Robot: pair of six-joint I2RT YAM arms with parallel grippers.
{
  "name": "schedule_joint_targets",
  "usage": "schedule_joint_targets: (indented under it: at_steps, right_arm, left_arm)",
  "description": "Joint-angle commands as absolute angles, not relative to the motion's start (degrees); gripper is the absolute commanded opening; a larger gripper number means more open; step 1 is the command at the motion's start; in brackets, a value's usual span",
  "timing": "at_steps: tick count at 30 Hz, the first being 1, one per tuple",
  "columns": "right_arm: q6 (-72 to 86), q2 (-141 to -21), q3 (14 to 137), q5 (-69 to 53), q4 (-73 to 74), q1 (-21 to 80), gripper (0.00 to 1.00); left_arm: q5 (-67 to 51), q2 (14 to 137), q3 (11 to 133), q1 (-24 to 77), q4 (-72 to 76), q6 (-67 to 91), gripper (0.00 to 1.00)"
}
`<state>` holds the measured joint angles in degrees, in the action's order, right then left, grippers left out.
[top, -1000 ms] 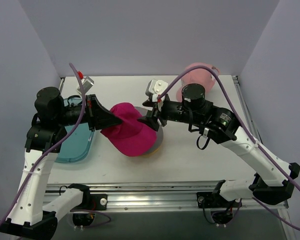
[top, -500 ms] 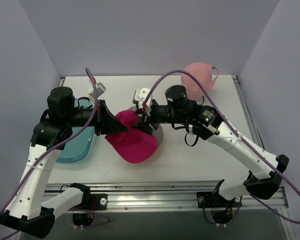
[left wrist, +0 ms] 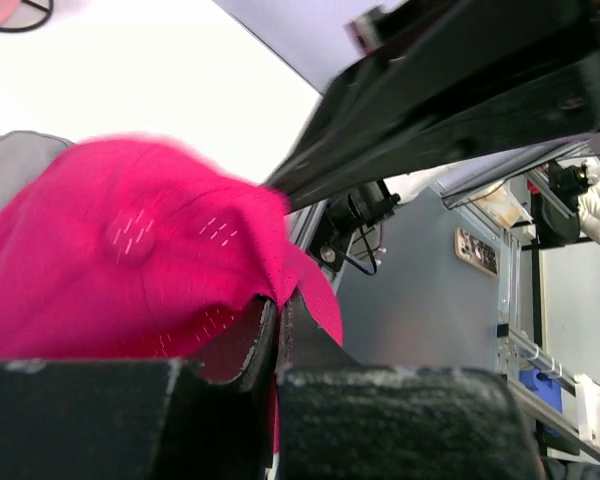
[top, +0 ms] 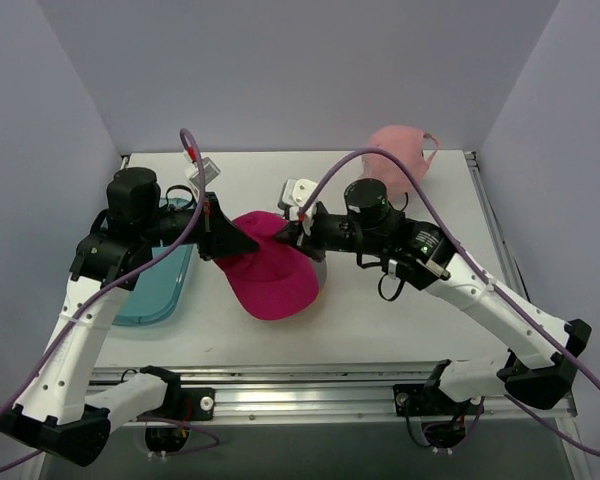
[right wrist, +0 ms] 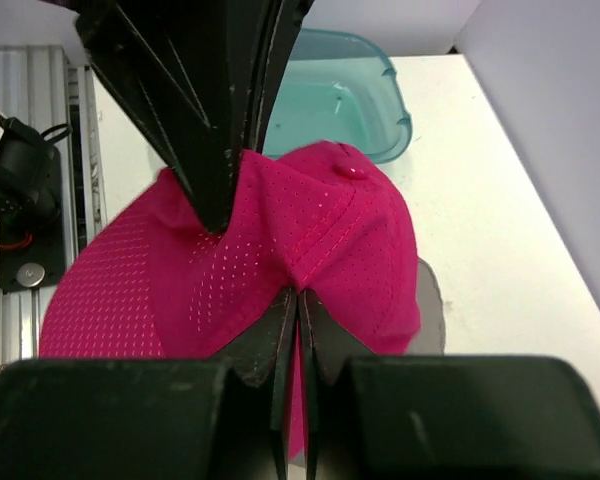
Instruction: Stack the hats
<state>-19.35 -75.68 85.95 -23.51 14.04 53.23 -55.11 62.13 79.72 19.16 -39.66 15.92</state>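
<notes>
The magenta baseball cap [top: 270, 275] hangs between both grippers over the grey bucket hat [top: 321, 270], of which only the right edge shows. My left gripper [top: 244, 243] is shut on the cap's left side [left wrist: 130, 260], its tips [left wrist: 277, 303] pinching the fabric. My right gripper [top: 286, 234] is shut on a fold of the crown [right wrist: 310, 220], pinched at the tips [right wrist: 298, 295]. The grey hat also shows in the left wrist view [left wrist: 10, 170] and the right wrist view [right wrist: 430, 310]. The light pink baseball cap [top: 400, 150] lies at the back right.
A translucent teal tray [top: 150, 290] lies at the left by the left arm, and is seen past the cap in the right wrist view [right wrist: 345, 100]. The left gripper's black fingers [right wrist: 205, 140] reach in from above in that view. Walls close the table's left, back and right.
The right gripper has shut on the magenta cap's crown; a second ago it stood open beside it. Both arms shifted a little, and the cap now sits flatter over the grey hat.
</notes>
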Motion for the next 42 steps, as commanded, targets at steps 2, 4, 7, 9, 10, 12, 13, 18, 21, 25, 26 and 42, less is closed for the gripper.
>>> schedule_joint_targets:
  at_steps: [2,4,7,9,10,12,13,18,21,25,26,42]
  right_arm:
    - [-17.8,-68.5,85.9,-19.4,8.1,53.2,0.00]
    - [-18.2,-68.0,86.2,-19.2,8.7,53.2,0.00]
    - [-18.4,-68.2,87.4,-21.8,10.5,53.2,0.00]
    - [-17.4,-67.6,87.3,-20.3,10.5,53.1,0.00]
    - [-15.7,-67.4,87.4,-18.8,10.4,53.1,0.00]
    - [-13.5,-66.8,87.3,-12.3,9.1,53.1,0.00]
    - [-11.4,-66.4,87.0,-9.5,8.2,53.1,0.00]
    - [-6.2,-65.0,86.7,10.3,4.7,52.9,0.00]
    - [-3.9,-66.9,90.6,21.2,8.3,52.8,0.00]
    - [-0.2,-72.7,97.5,38.0,16.0,52.4,0.00]
    - [0.0,-73.6,98.3,42.3,16.9,52.4,0.00]
    - [-3.8,-93.7,114.5,55.8,11.9,33.0,0.00]
  left_arm:
    - [-54.8,61.7,83.2,19.4,-34.6,19.2,0.02]
    - [-58.0,60.7,82.7,19.4,-32.6,19.9,0.02]
    - [-61.9,58.5,79.5,19.4,-27.8,21.7,0.21]
    - [-59.1,58.3,79.3,19.4,-29.3,21.1,0.30]
    - [-57.9,58.4,79.6,19.4,-30.4,20.7,0.31]
    - [-54.2,59.3,81.5,19.4,-32.9,21.0,0.38]
    - [-50.3,59.6,82.0,19.4,-33.3,21.4,0.48]
    - [-37.6,57.8,82.7,19.4,-32.3,26.8,0.61]
    - [-23.0,54.3,80.8,19.4,-32.4,28.1,0.79]
    - [-10.8,54.0,78.5,19.4,-35.2,28.5,0.98]
    - [-9.1,54.3,78.1,19.4,-35.3,28.7,0.94]
    - [17.1,52.4,67.6,31.8,-34.3,29.5,0.94]
